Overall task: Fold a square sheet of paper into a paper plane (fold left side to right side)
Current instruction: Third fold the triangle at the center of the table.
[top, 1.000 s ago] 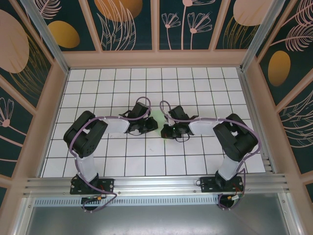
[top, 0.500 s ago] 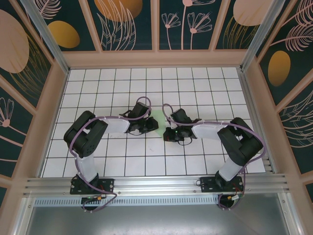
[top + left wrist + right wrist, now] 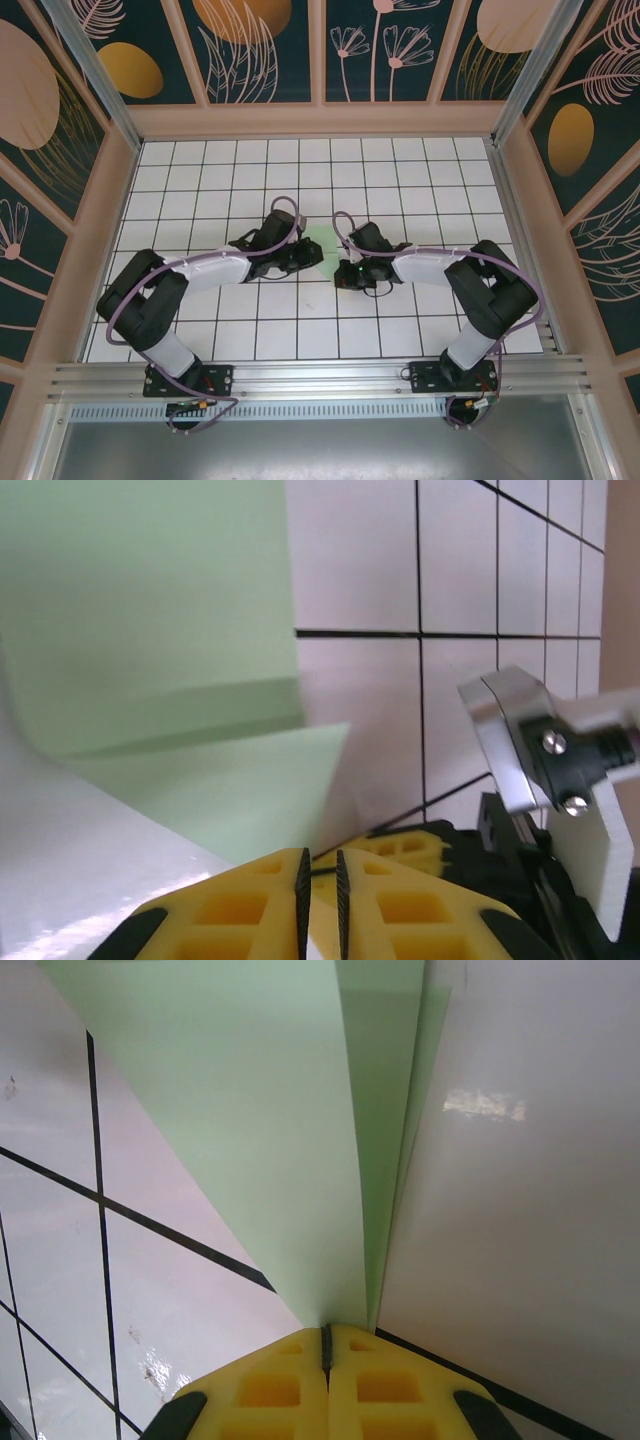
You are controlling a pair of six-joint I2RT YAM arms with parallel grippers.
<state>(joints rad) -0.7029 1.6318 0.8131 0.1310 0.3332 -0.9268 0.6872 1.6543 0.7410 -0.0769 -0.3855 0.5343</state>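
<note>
The square sheet of paper [image 3: 317, 242] is pale green and folded into layers, lying mid-table between my two grippers. In the right wrist view its layers [image 3: 290, 1140] narrow down to my right gripper [image 3: 326, 1332], which is shut on the paper's near tip. My left gripper [image 3: 320, 858] sits just short of a creased flap [image 3: 200, 780], its pads a narrow slit apart with nothing between them. From above, the left gripper [image 3: 306, 256] is at the paper's left edge and the right gripper [image 3: 342, 270] at its lower right. Past the left fingers, a yellow finger [image 3: 405, 848] of the right gripper shows.
The floor is white grid tile [image 3: 300, 330] inside a pale wooden frame with patterned walls [image 3: 320, 120]. The right gripper's metal and white body [image 3: 545, 770] sits close to the left gripper. Both arms crowd the middle; open tiles lie at the back [image 3: 300, 165].
The left arm's elbow has swung out left and lower, and its wrist has edged up a little beside the paper. The right gripper shifted slightly toward the near side early on, then held still.
</note>
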